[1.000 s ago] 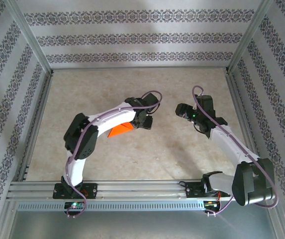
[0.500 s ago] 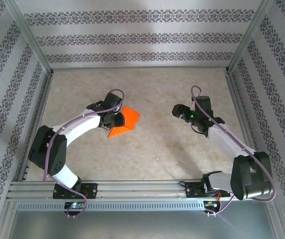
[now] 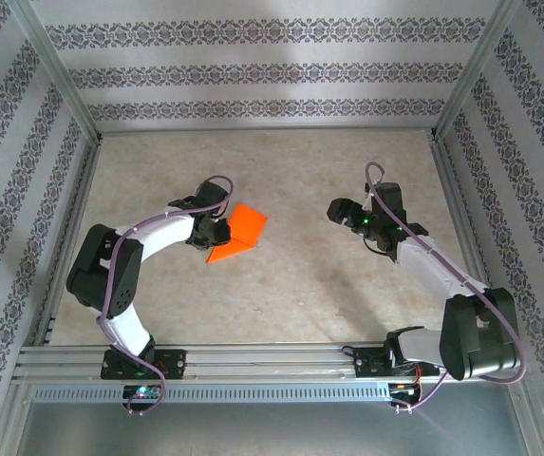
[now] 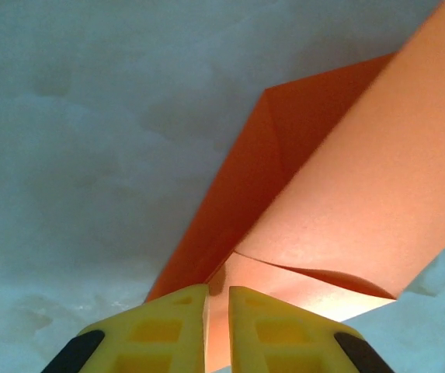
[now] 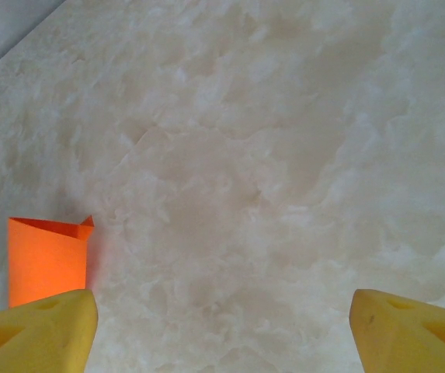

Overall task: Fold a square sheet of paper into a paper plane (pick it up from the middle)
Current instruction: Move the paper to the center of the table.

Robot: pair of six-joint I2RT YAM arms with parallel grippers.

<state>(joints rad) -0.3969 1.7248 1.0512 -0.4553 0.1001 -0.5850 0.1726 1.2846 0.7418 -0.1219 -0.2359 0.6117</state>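
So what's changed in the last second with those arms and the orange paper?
The left pincer swung leftward off the folded orange paper to its left edge and closed down on that edge. The right pincer stayed open, barely drifting; the paper kept its spot.

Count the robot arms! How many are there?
2. The left arm bends in from the left, left gripper closed on the folded orange paper. The right arm reaches in from the right, right gripper open, away from the paper.

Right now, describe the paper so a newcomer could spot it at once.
On the beige marbled table, look left of centre, at the left gripper. The square sheet of paper is there, partly folded, the one bright orange-red thing.
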